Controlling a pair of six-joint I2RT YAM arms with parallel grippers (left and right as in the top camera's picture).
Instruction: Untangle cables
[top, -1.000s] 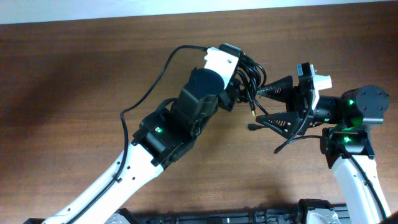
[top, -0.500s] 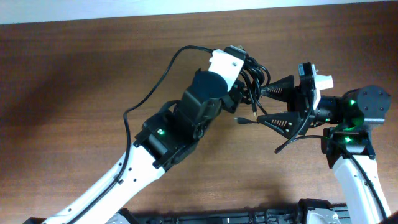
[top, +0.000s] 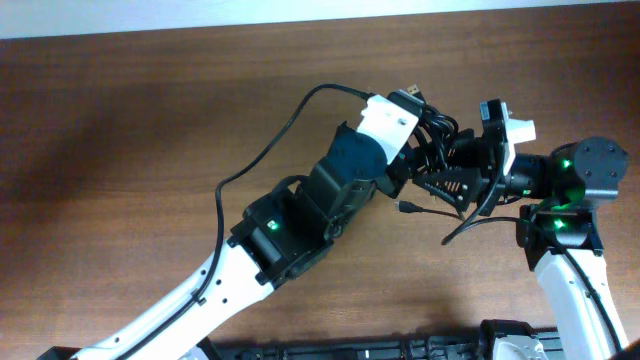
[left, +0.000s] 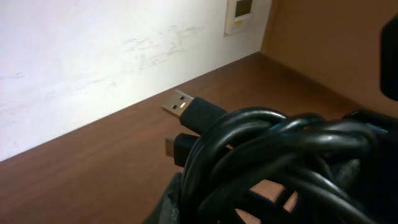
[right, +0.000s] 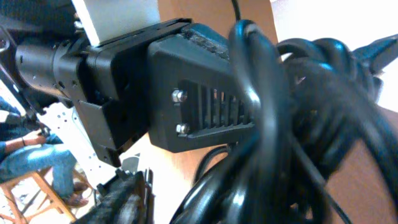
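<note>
The cables (top: 437, 135) are a knotted black bundle held above the table (top: 120, 120). My left gripper (top: 414, 160) is shut on the bundle, which fills the lower right of the left wrist view (left: 280, 162). A USB plug (top: 411, 94) sticks out at the far side (left: 180, 102). A loose cord with a small plug end (top: 404, 208) hangs out toward the near side. My right gripper (top: 452, 170) is open, and its two fingers straddle the bundle. In the right wrist view the cables (right: 298, 137) lie between the fingers, close to the left gripper's black body (right: 186, 93).
The left arm's own black wire (top: 270, 130) arcs over the table behind the arm. The table's far edge meets a white wall (top: 300, 12). Dark equipment (top: 350, 350) lines the near edge.
My left gripper has carried the bundle to the right, in between the right gripper's open fingers. The loose plug end swung along with it. The right arm has stayed put.
</note>
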